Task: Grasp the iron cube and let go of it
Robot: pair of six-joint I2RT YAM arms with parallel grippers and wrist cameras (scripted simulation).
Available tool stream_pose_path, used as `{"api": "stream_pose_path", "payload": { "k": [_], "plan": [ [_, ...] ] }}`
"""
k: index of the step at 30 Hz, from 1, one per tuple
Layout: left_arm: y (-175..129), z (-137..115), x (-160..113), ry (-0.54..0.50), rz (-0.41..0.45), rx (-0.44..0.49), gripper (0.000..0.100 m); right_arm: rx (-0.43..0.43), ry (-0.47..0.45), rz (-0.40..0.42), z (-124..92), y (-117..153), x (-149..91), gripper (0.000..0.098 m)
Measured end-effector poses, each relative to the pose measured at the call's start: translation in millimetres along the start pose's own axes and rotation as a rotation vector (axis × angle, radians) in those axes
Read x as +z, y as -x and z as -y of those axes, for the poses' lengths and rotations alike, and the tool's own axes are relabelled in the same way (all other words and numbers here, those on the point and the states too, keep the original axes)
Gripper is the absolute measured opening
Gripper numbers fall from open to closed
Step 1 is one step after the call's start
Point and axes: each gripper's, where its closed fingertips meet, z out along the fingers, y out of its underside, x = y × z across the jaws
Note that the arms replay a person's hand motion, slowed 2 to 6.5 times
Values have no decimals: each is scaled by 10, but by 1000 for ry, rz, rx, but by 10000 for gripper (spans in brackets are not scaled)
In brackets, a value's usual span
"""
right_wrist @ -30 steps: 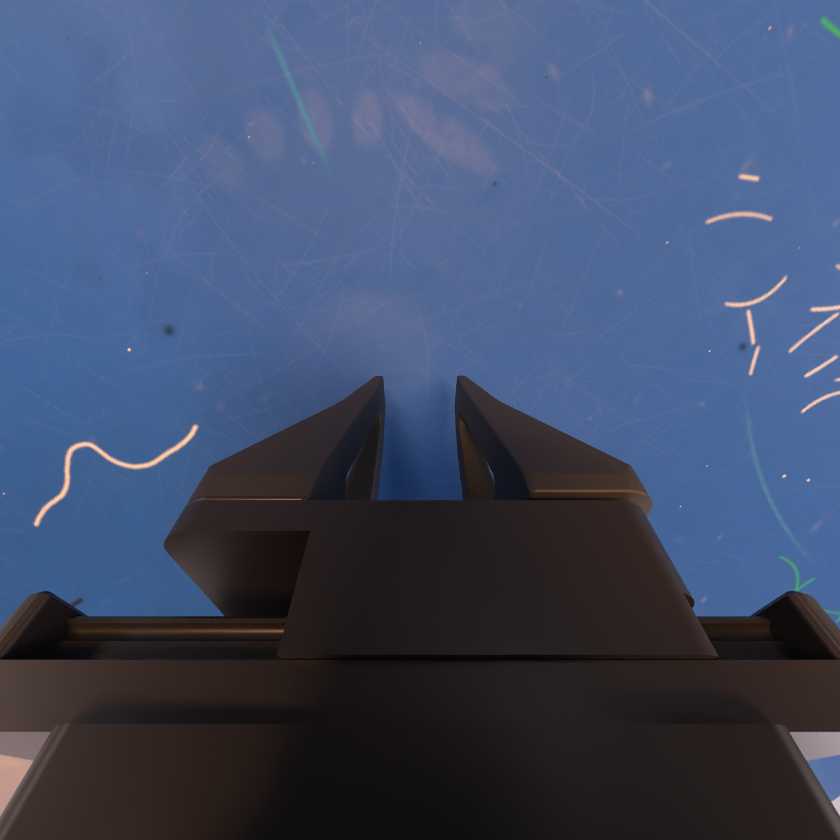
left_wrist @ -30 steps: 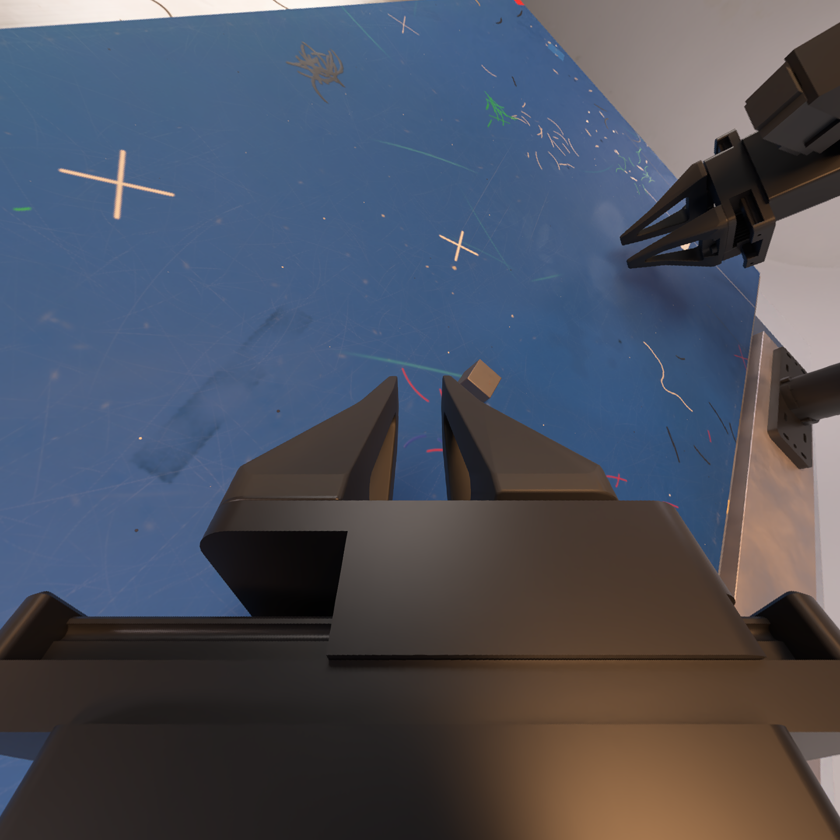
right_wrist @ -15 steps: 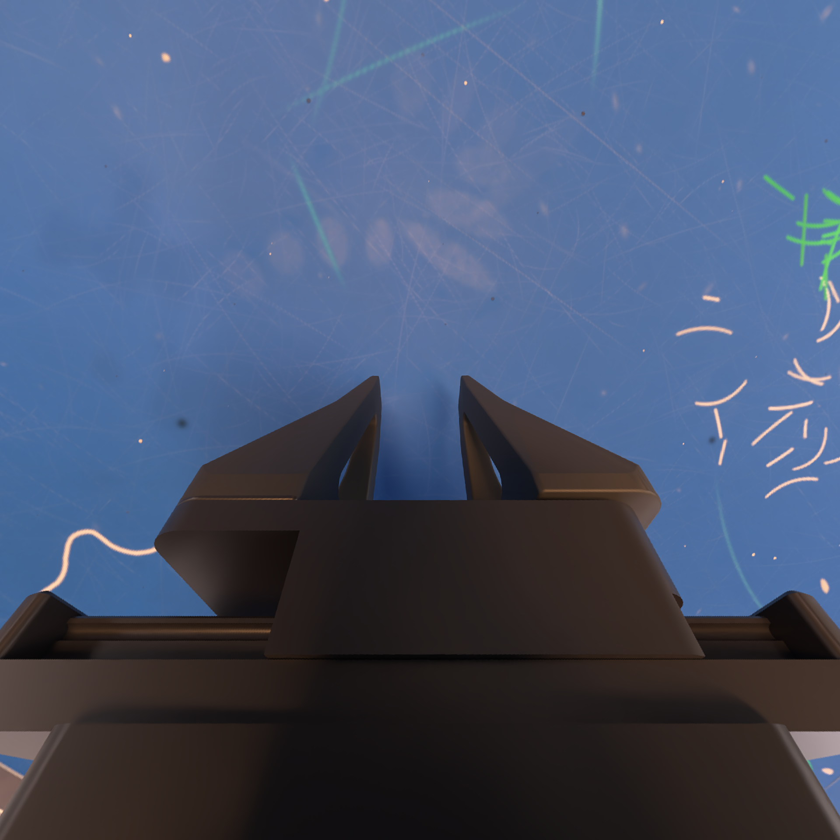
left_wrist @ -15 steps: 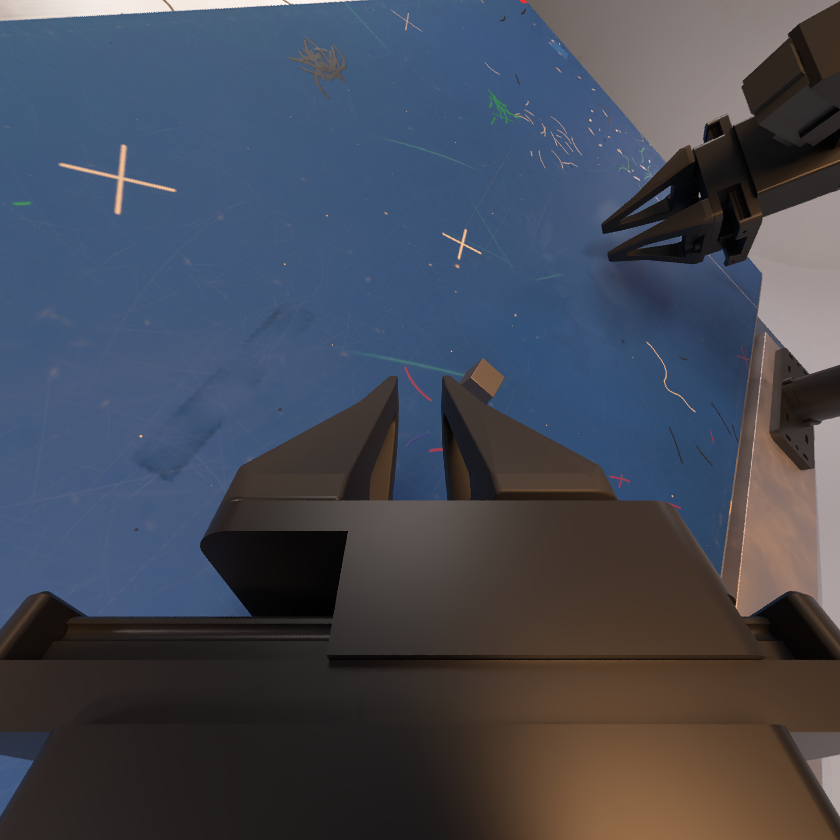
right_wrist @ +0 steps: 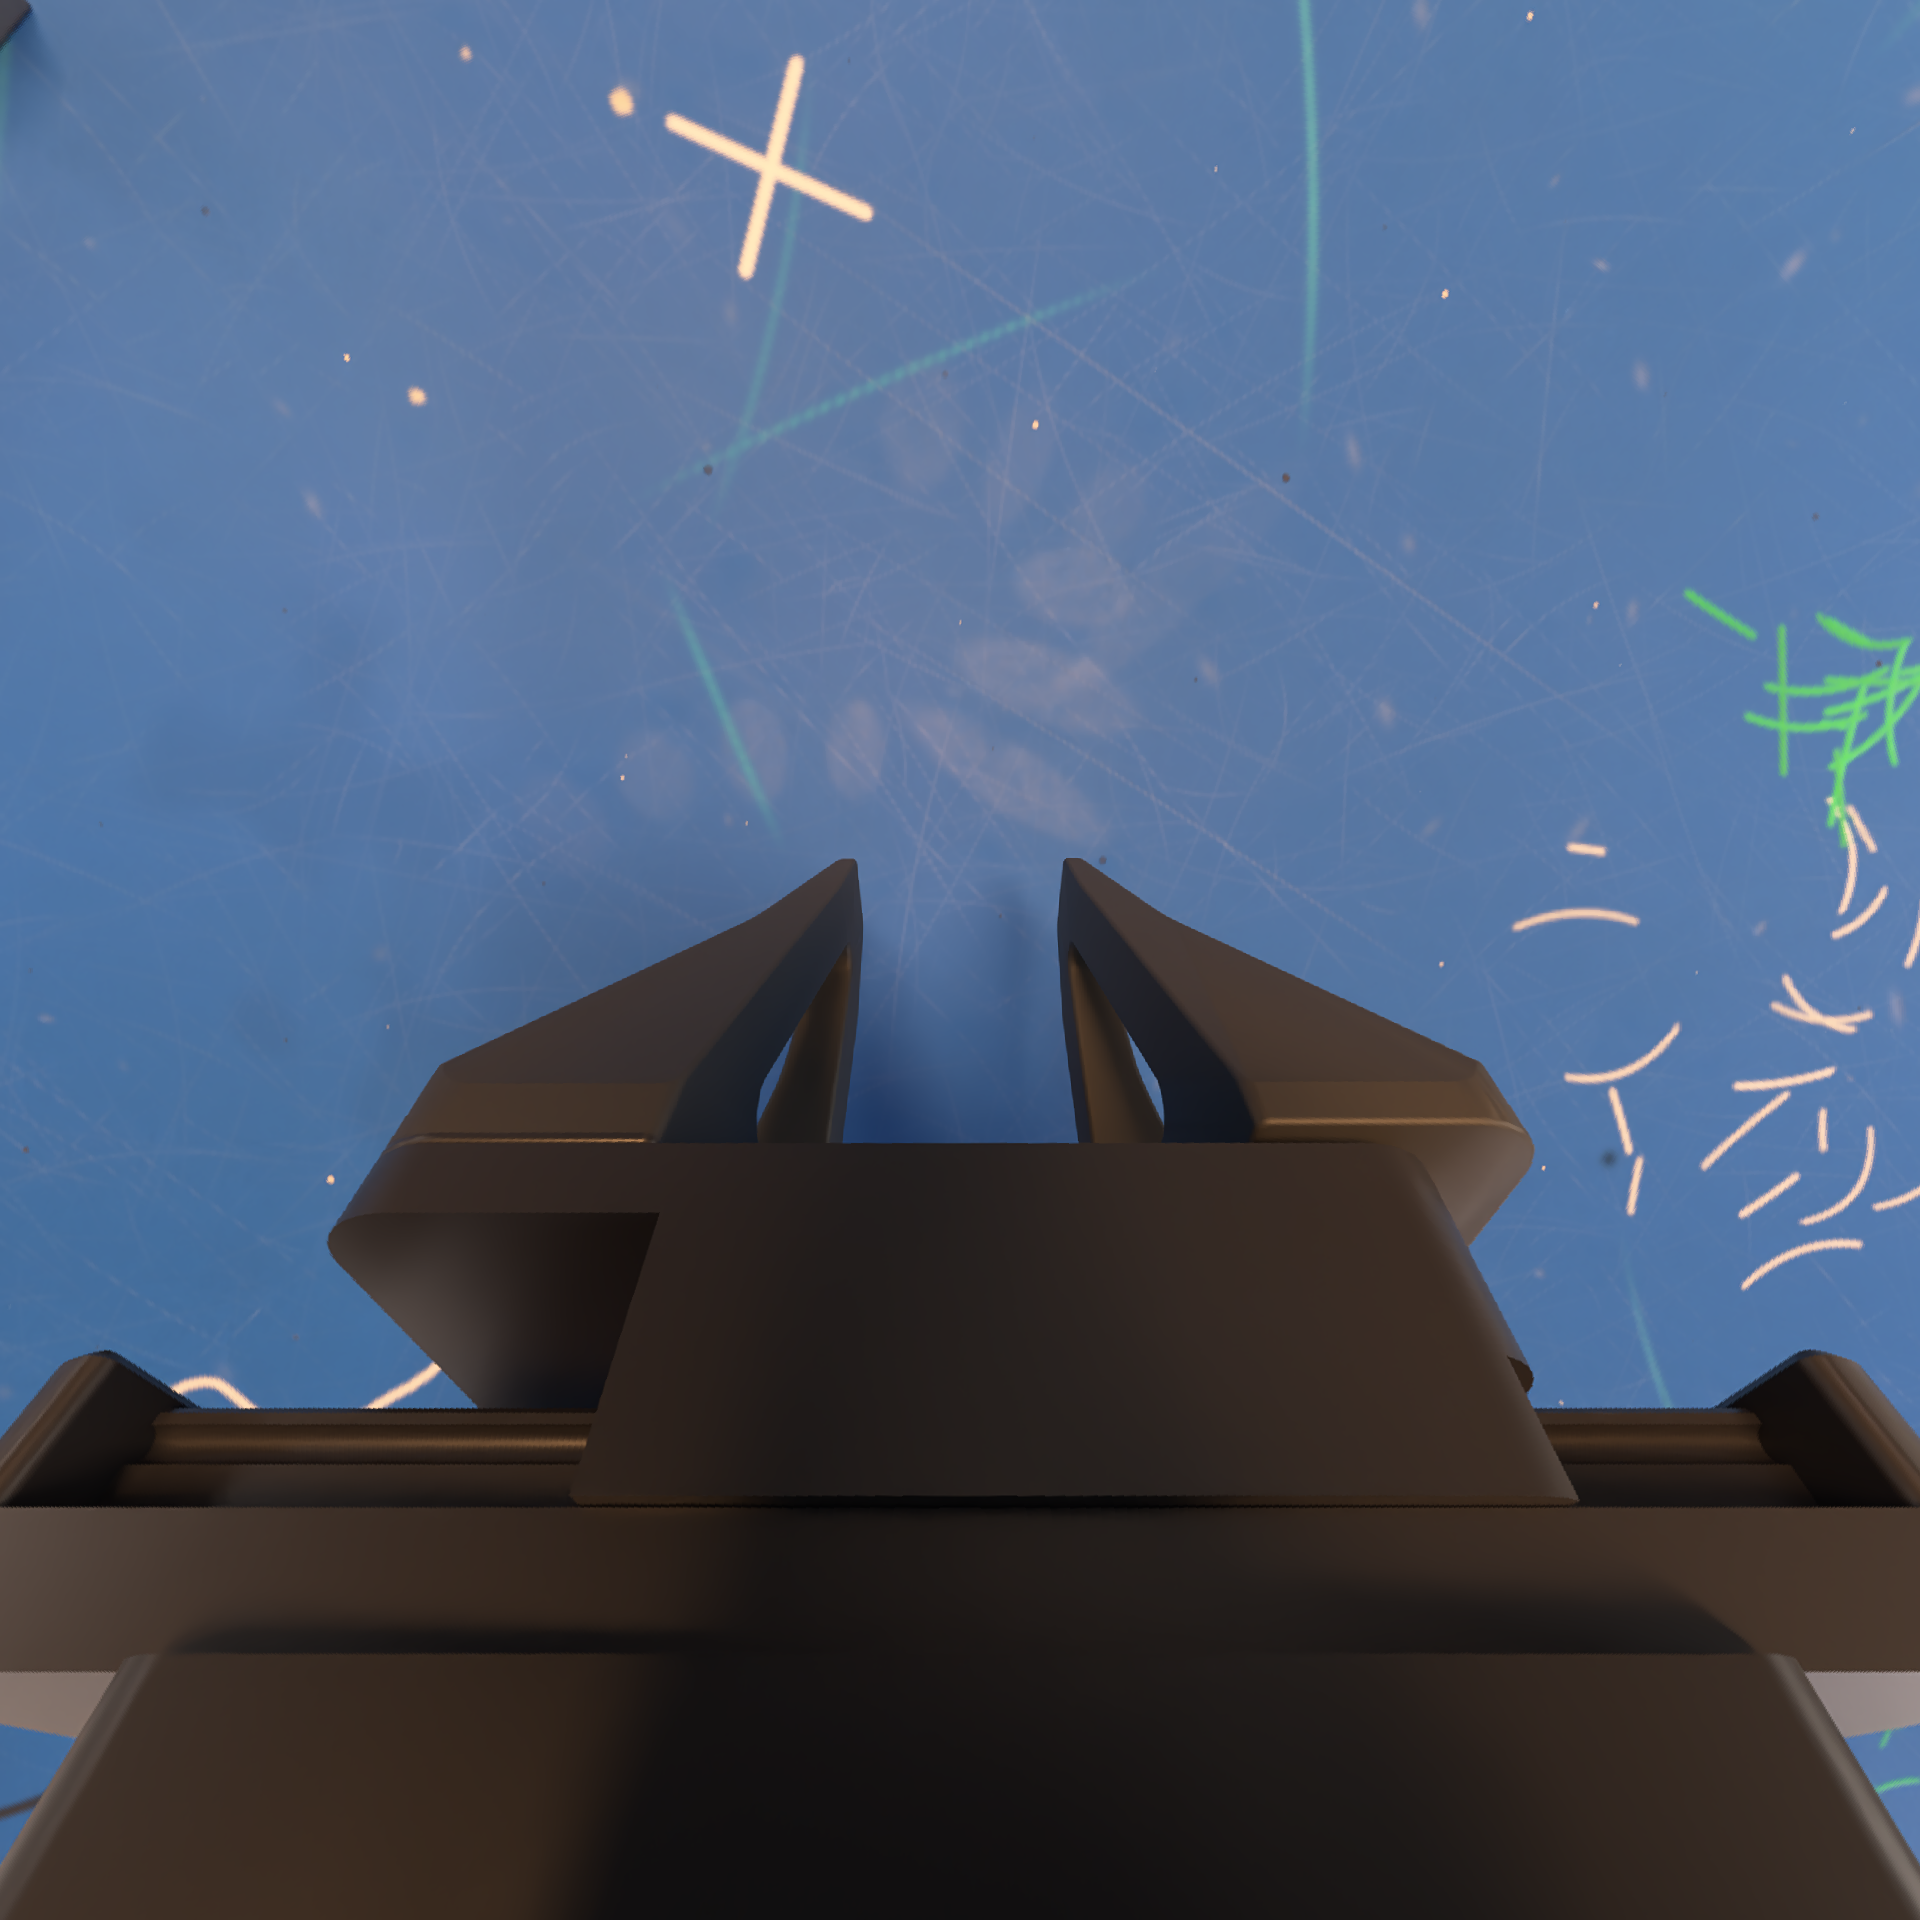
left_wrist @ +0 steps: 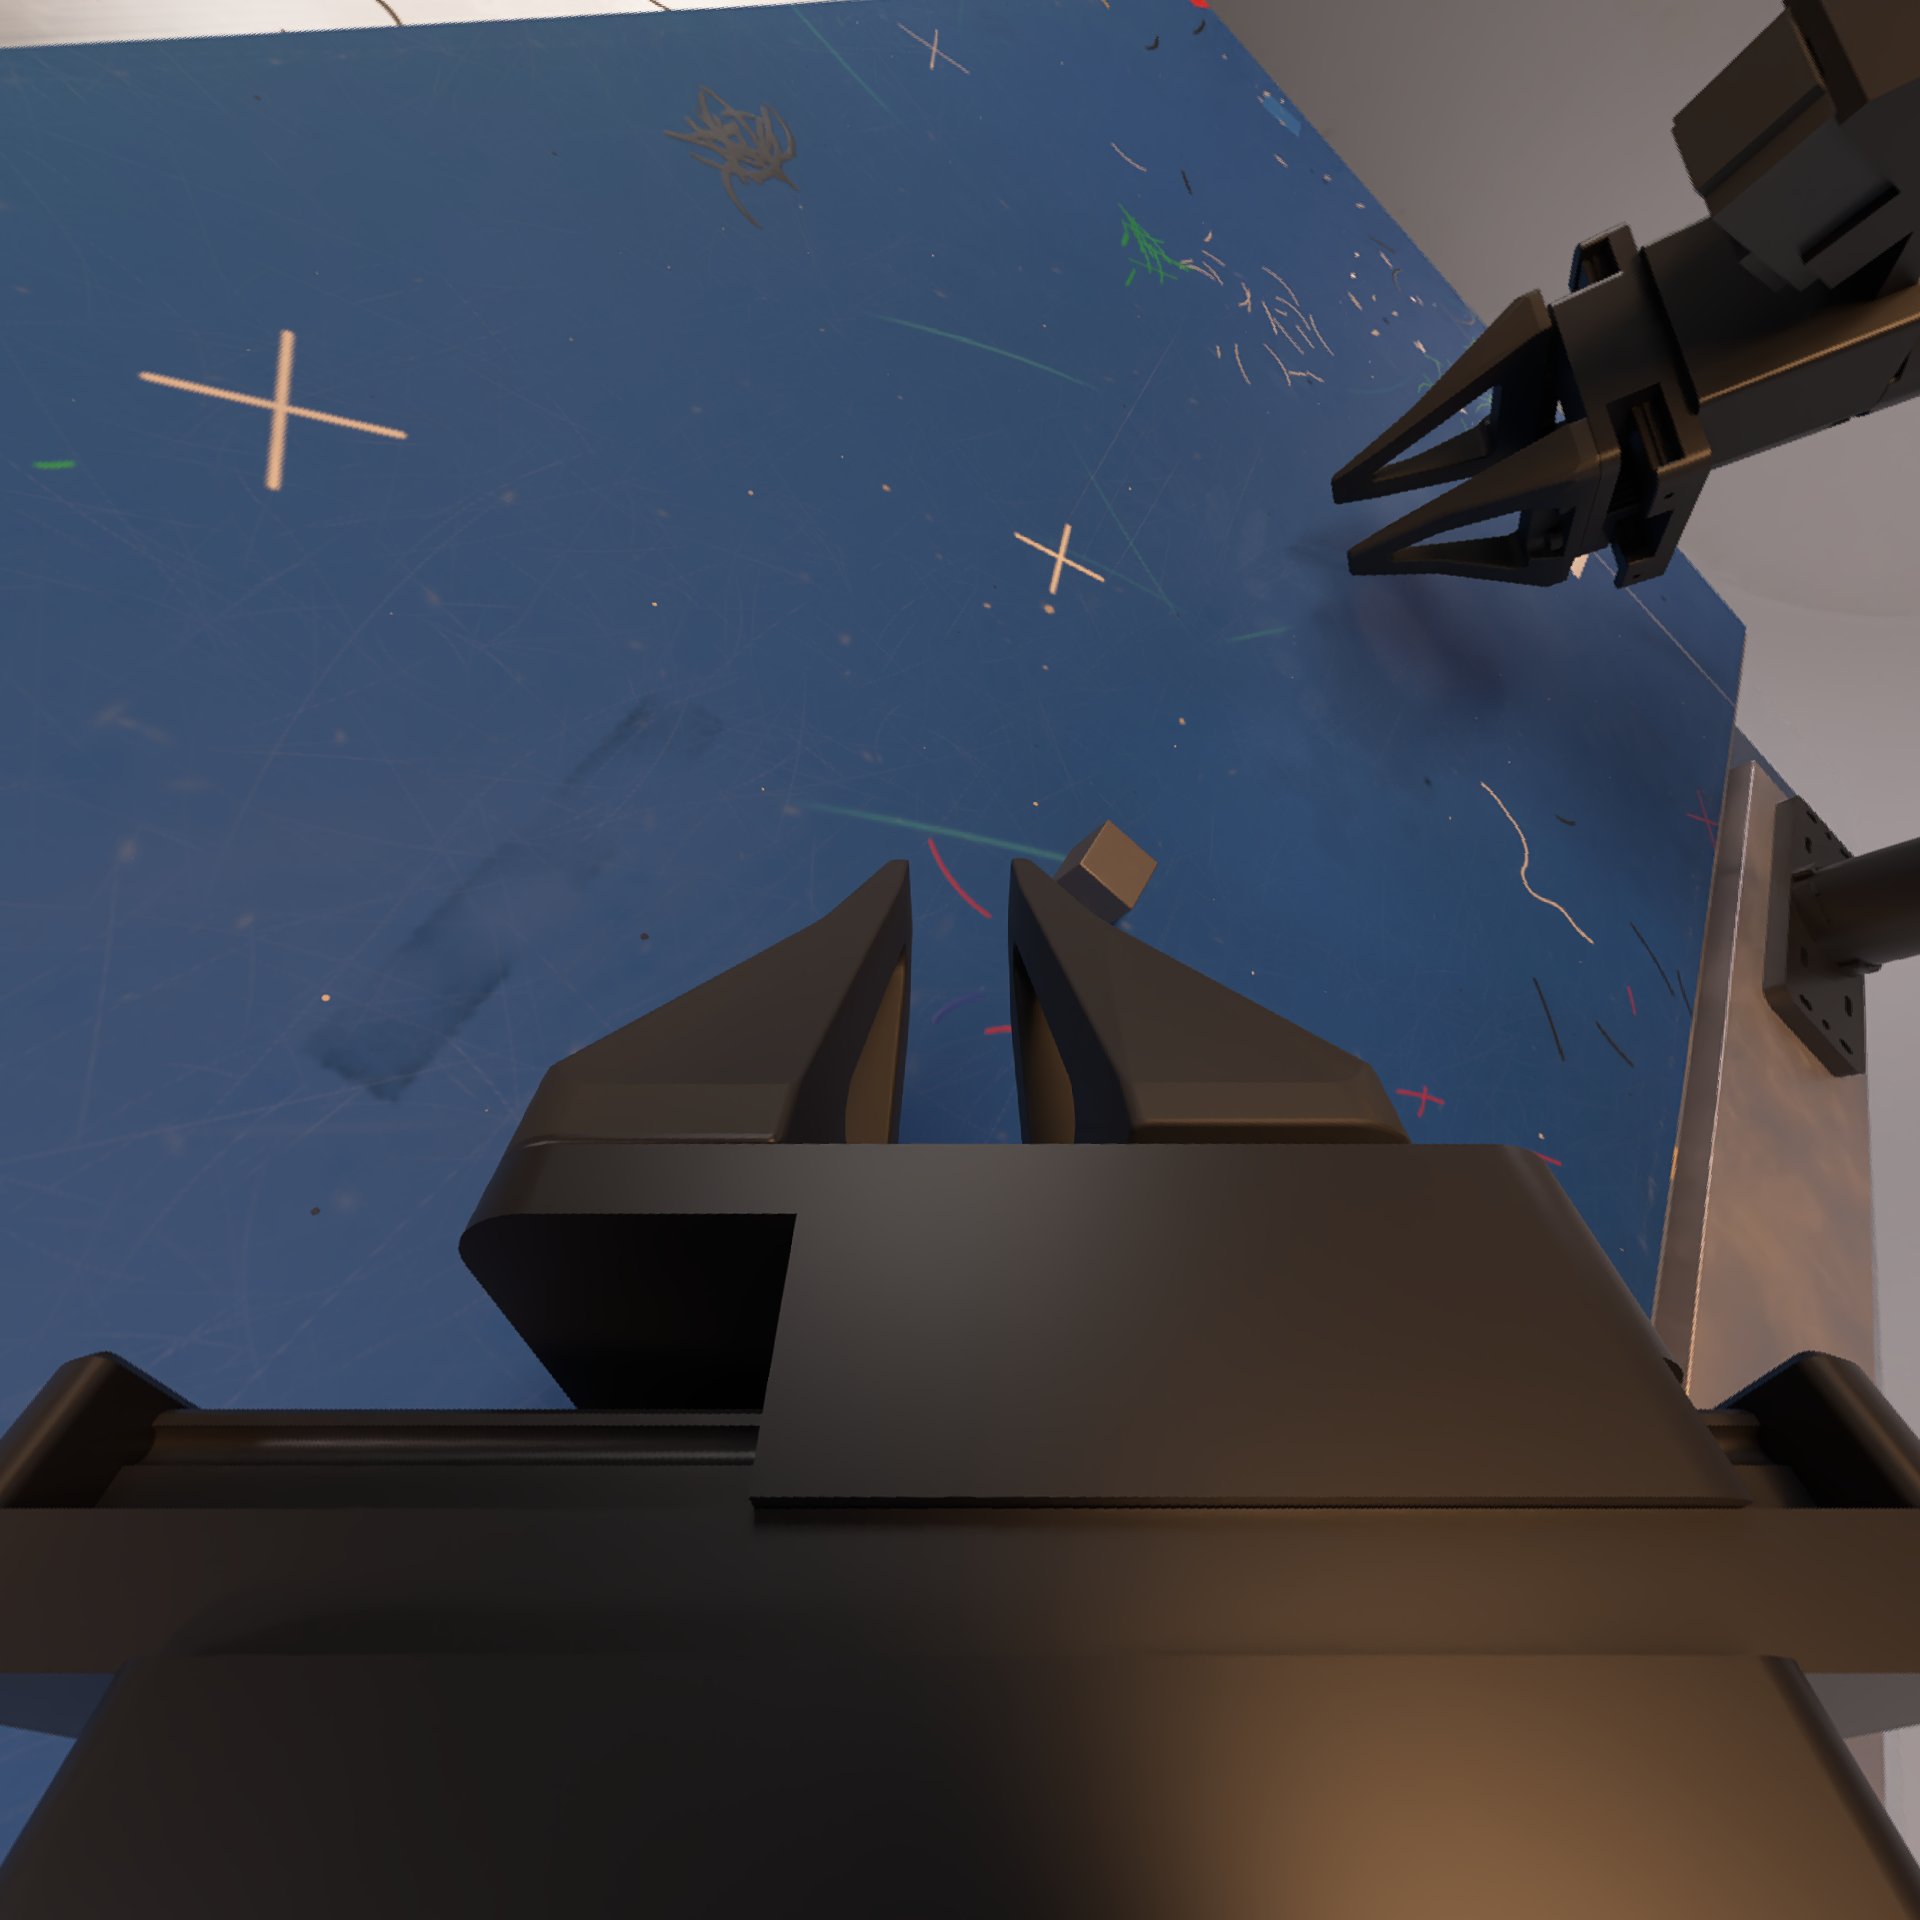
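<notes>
The iron cube [left_wrist: 1107, 871] is a small grey-brown block on the blue scratched table [left_wrist: 623, 644]. In the left wrist view it sits just beyond and to the right of my right finger's tip, which covers its lower corner. My left gripper [left_wrist: 961, 868] is empty, with a narrow gap between its fingers, and hangs above the table. My right gripper [right_wrist: 960, 868] is open wider and empty, low over bare table. It also shows in the left wrist view [left_wrist: 1342, 528] at the upper right, pointing left, well beyond the cube. The cube does not show in the right wrist view.
A metal plate [left_wrist: 1756, 1091] with a black mount and post [left_wrist: 1818, 935] stands at the table's right edge. The table's right edge [left_wrist: 1558, 436] runs diagonally behind the right arm. Pale cross marks [left_wrist: 1060, 561] [right_wrist: 769, 166] and scribbles are drawn flat on the surface.
The right gripper has moved forward over the table, leftward and up in the left wrist view, and its fingers have spread a little. The left gripper and the cube have stayed put.
</notes>
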Motion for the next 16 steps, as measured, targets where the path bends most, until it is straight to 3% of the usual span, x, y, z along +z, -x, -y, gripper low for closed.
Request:
{"api": "stream_pose_path", "payload": {
  "k": [16],
  "plan": [
    [11, -12, 3, 1, 0, -4, 158, 12, -35, 48, 277, -3, 224, 329]
  ]
}}
